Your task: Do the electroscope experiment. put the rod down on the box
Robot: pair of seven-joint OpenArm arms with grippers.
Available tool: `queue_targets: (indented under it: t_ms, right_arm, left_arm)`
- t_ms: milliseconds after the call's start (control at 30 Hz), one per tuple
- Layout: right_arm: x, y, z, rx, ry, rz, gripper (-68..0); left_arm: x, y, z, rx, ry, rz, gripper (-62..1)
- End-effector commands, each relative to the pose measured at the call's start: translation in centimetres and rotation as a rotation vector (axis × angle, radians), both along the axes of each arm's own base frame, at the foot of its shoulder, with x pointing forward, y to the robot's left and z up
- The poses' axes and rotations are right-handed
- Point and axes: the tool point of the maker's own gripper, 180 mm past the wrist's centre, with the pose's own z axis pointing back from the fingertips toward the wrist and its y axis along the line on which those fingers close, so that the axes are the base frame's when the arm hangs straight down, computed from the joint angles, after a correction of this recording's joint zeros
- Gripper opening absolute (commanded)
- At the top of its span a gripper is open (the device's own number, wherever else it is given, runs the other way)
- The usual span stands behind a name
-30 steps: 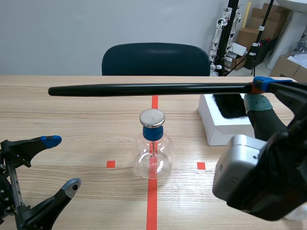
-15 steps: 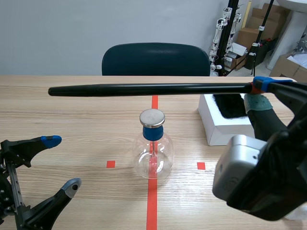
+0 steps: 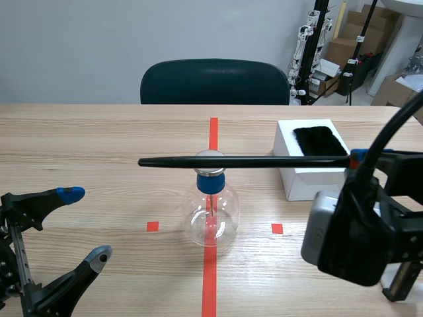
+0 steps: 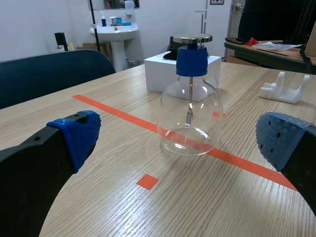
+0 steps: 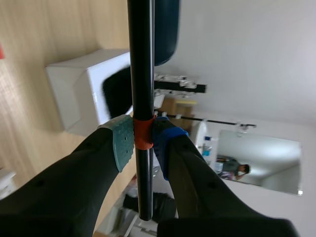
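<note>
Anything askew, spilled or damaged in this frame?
Nothing stands out. The round clear glass electroscope flask stands upright and intact, the white box sits flat, and the long black rod is level in the right gripper.

Pale wall; dark chair behind wooden table; cardboard boxes.
</note>
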Motion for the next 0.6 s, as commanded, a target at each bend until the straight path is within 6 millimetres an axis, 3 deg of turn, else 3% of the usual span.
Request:
queue_targets:
  t_ms: [0, 200, 567]
  right_arm:
    - [0.8, -0.4, 0.8, -0.006, -0.020, -0.006, -67.1]
    - [1.5, -1.3, 0.0, -0.009, 0.060, -0.028, -67.1]
    - [-0.2, -2.8, -3.5, -0.046, 0.354, 0.002, -67.2]
  left_arm:
    - [0.3, 0.3, 0.9, -0.020, -0.029, 0.003, 1.4]
    - [0.3, 0.3, 0.9, -0.020, -0.029, 0.003, 1.4]
    - [0.3, 0.3, 0.9, -0.020, -0.029, 0.003, 1.4]
